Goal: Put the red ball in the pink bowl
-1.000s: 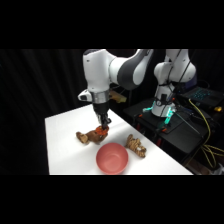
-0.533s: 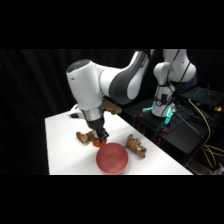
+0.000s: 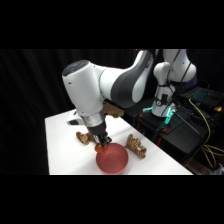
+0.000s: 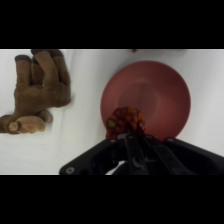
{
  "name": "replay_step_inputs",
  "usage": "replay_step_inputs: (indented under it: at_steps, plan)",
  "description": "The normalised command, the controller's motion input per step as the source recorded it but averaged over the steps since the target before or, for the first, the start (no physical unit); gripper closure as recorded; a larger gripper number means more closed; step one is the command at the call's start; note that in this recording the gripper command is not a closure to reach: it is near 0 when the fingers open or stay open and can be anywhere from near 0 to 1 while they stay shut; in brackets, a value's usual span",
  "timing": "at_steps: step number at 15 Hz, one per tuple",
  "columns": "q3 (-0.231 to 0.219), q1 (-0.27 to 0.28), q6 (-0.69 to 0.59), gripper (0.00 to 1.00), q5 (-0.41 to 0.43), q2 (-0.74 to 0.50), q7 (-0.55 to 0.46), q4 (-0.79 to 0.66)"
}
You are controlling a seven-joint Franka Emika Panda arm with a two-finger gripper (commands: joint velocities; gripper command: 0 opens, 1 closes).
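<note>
We see the pink bowl (image 3: 112, 159) sitting on the white table (image 3: 62, 145), near the front edge, and we will use it as our marker for everything else. The gripper (image 3: 101, 145) comes down from the big white arm (image 3: 107, 87) and hangs right above the bowl's rim, on the side toward the back left of the table. In the wrist view the gripper (image 4: 126, 131) reaches up from the bottom of the picture and its tips end over the bowl's (image 4: 155, 85) near edge. The red ball (image 4: 125, 120) sits right at those tips, pinched between them, so the pincer is closed almost all the way around this tiny thing. The ball looks dark red with little bright specks on it, and it is over the inside of the bowl, close to the rim and not at the middle. From the side the red ball (image 3: 101, 148) shows as a small orange-red dot under the fingers, just at the bowl's rim. We cannot tell if it touches the bowl. One brown lumpy piece (image 3: 135, 145) lies on the table just to the right of the bowl. Another brown piece (image 3: 83, 137) lies to the left of the bowl, behind the gripper. In the wrist view a brown lumpy piece (image 4: 37, 92) lies well to the left of the bowl, not touching it.
</note>
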Motion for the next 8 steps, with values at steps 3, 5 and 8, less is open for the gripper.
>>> replay_step_inputs:
  at_steps: [3, 5, 8]
  plan:
    - [-0.002, -0.03, -0.14, 0.0, -0.088, -0.01, -0.11, 0.11]
    - [-0.003, -0.037, -0.12, 0.0, -0.083, -0.01, -0.1, 0.11]
    - [0.002, -0.032, -0.1, 0.0, -0.076, -0.03, -0.09, 0.09]
